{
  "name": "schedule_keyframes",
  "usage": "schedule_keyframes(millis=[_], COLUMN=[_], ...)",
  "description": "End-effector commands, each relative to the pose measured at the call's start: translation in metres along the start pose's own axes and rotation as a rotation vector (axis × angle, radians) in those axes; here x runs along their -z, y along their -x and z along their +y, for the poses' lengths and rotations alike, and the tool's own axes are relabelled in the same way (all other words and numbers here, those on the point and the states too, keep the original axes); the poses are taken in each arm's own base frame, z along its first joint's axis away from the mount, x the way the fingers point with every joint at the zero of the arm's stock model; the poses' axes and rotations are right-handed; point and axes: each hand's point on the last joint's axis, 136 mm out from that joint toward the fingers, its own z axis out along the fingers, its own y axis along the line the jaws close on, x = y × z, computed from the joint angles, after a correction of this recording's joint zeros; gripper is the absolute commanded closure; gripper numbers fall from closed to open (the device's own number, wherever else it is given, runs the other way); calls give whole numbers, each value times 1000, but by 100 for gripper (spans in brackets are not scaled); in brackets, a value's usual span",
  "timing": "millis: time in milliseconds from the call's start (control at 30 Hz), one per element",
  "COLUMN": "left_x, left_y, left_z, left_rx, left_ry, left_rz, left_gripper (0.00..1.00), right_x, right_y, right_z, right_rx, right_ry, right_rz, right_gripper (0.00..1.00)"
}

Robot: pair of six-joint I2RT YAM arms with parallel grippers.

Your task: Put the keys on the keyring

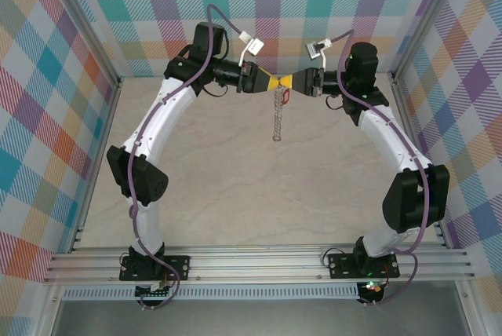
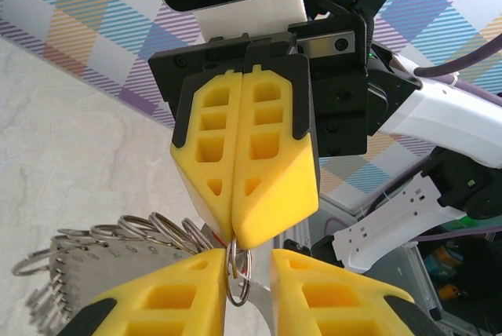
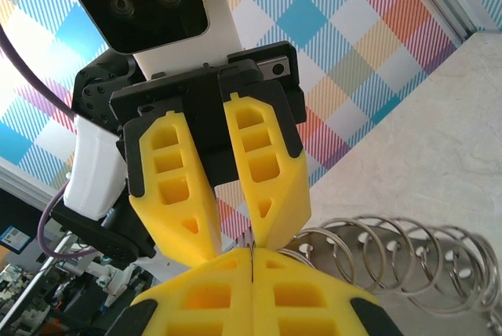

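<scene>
1 keyring point(image 1: 276, 116) dangling midair, left claw point(image 1: 273, 84) meeting right claw point(image 1: 287, 82) tip-to-tip

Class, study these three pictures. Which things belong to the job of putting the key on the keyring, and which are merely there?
For the job: keyring, key with its red tag, left gripper, right gripper.

Merely there: table, checked walls, metal rail.
</scene>
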Motion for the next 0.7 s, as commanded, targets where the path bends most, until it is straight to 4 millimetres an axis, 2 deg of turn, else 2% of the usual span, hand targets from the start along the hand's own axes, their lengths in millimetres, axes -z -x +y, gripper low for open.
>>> schedule_keyframes(millis=[0,233,300,433,533,667], left_x=[-4,-7,-6,-4,-3,-1], left_y=[4,3,2,6,11,14], left_z=[-18,-22,-19,-15,-17,-22], left_rx=[-42,-46,-49,-61,-74,-84], left_ry=[-63,-70,-43,1,16,7], left_rz=[3,8,10,-2,-17,-25], left_gripper=[77,77,68,57,57,64], right_x=[1,1,2,3,5,7], right_y=[4,4,3,3,3,3], right_z=[-8,-9,-9,-9,-10,-11], right_rx=[23,19,20,20,18,17], right_ry=[-12,-13,-14,-18,-23,-30], right_rz=[-21,-22,-24,-27,-30,-37], right_gripper=[100,100,100,100,100,100])
